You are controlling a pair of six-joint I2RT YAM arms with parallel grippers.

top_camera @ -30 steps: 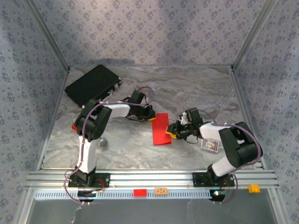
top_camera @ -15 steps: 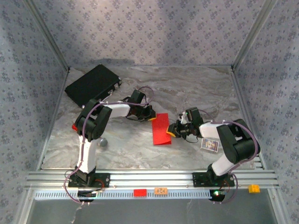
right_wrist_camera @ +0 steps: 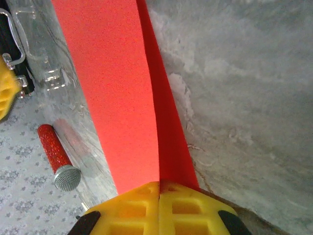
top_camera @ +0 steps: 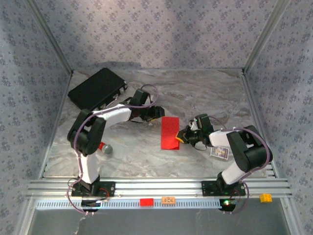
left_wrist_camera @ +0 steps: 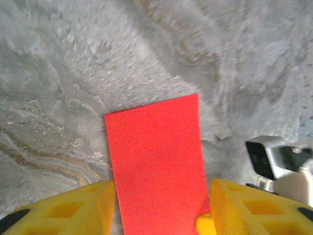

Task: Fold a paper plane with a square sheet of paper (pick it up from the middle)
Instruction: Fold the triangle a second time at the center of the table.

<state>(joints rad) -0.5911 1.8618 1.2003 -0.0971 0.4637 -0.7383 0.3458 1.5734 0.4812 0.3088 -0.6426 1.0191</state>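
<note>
**Right gripper pinching the folded red sheet; left gripper spread at its far end**

From the overhead camera I see the red sheet of paper [top_camera: 170, 132] lying mid-table as a narrow rectangle, with its long edges running away from the arm bases. My right gripper [top_camera: 182, 139] sits at the near right edge. On the right wrist camera the right gripper [right_wrist_camera: 159, 188] has its yellow fingers pressed together on the red sheet of paper [right_wrist_camera: 112, 93]. Two layers show there, the lower one peeking out along one side.

My left gripper [top_camera: 156, 114] is at the far short edge. On the left wrist camera the left gripper [left_wrist_camera: 161, 196] is spread, and the end of the red sheet of paper [left_wrist_camera: 156, 156] lies between the fingers. Neither pad touches it.

Bare marbled table [top_camera: 210, 95] stretches beyond the sheet to the back wall and also lies to its left. The black case [top_camera: 97, 88] is in the far left corner, well apart from the sheet. A red tube with a grey mesh end [top_camera: 104, 148] lies near the left arm. A small card [top_camera: 219, 152] rests just beside the right forearm.
</note>
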